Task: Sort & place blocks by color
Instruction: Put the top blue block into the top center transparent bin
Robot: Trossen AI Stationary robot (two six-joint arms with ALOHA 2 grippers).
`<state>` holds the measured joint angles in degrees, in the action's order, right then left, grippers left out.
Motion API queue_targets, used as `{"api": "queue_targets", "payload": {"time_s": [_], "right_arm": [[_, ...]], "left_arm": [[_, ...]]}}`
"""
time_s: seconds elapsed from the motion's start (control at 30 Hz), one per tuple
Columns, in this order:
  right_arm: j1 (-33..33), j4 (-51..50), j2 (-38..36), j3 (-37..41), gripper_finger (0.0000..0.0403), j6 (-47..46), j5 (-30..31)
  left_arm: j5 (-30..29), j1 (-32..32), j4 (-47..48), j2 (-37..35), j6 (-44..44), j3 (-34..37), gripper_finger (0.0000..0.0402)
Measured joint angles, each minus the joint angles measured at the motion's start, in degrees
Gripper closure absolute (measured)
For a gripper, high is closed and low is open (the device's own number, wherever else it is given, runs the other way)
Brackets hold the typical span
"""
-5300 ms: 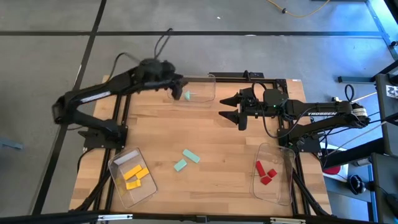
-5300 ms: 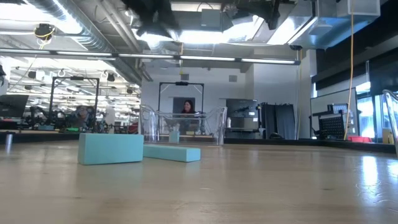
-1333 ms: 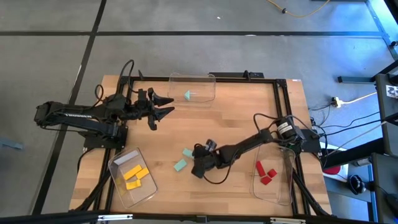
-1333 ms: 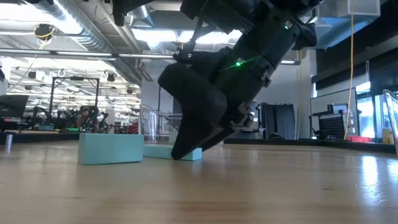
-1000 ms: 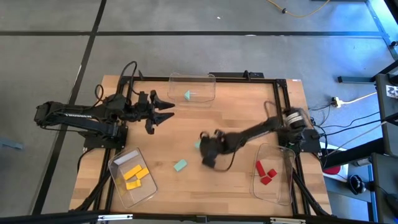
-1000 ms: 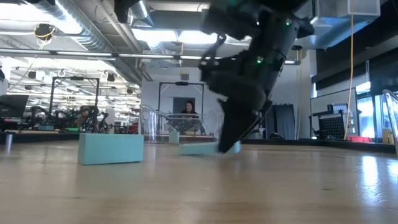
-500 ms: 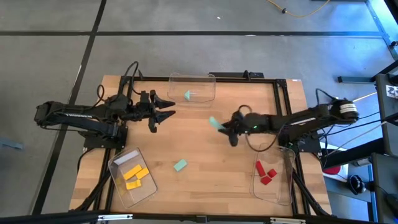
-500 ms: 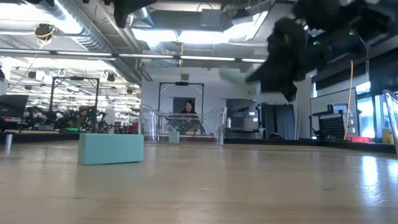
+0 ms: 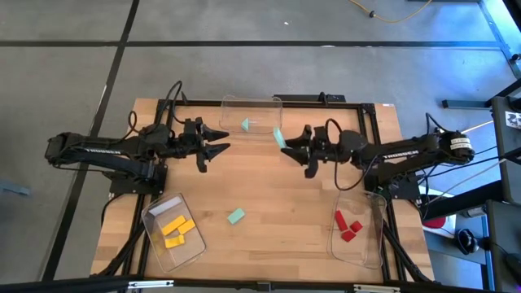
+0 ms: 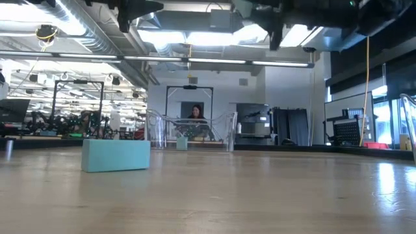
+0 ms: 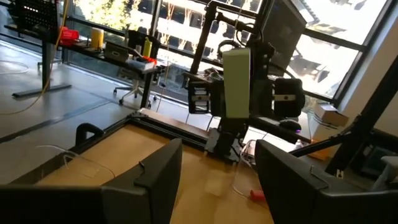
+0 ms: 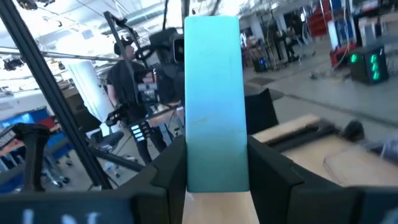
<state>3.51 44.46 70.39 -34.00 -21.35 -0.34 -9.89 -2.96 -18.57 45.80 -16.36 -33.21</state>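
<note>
My right gripper (image 9: 288, 145) hangs high over the far middle of the table, shut on a mint-green bar block (image 9: 279, 137), just right of the clear far bin (image 9: 252, 104). A mint wedge (image 9: 244, 124) lies in that bin. A second mint block (image 9: 236, 216) lies flat on the wood nearer the front and also shows in the low view (image 10: 116, 155). My left gripper (image 9: 221, 140) waits open at the far left, facing the right one, with nothing between its fingers (image 11: 155, 180). My right gripper pinches the mint bar by its lower end (image 12: 216, 177) between its two fingers (image 12: 171, 168), one on each long side. The fingers run roughly level from the table's right and lie across the upright bar. The bar sticks up from between the fingertips, lifted clear.
A clear bin (image 9: 155, 213) with yellow blocks (image 9: 177, 230) stands at the front left. Another clear bin (image 9: 376, 213) with red blocks (image 9: 348, 225) stands at the front right. A black frame (image 9: 326, 100) runs along the far edge. A person shows in the room beyond.
My right gripper has lifted the mint bar off the middle of the table and carried it up and toward the far edge, to beside the far bin. The bar has gone from lying flat to hanging clear. The other mint block has stayed in place.
</note>
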Motion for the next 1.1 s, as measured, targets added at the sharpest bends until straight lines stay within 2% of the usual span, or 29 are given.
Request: {"api": "queue_targets", "payload": {"time_s": [0.9,1.1], "right_arm": [[0.02,0.22,0.0,-1.68,0.0272,1.89,0.26],[-0.12,0.49,2.74,-2.32,0.0272,-0.89,0.29]], "left_arm": [[0.09,0.0,-0.07,0.12,0.44,0.0,0.0207],[0.12,0.0,-6.3,5.62,0.11,-0.05,0.0207]]}}
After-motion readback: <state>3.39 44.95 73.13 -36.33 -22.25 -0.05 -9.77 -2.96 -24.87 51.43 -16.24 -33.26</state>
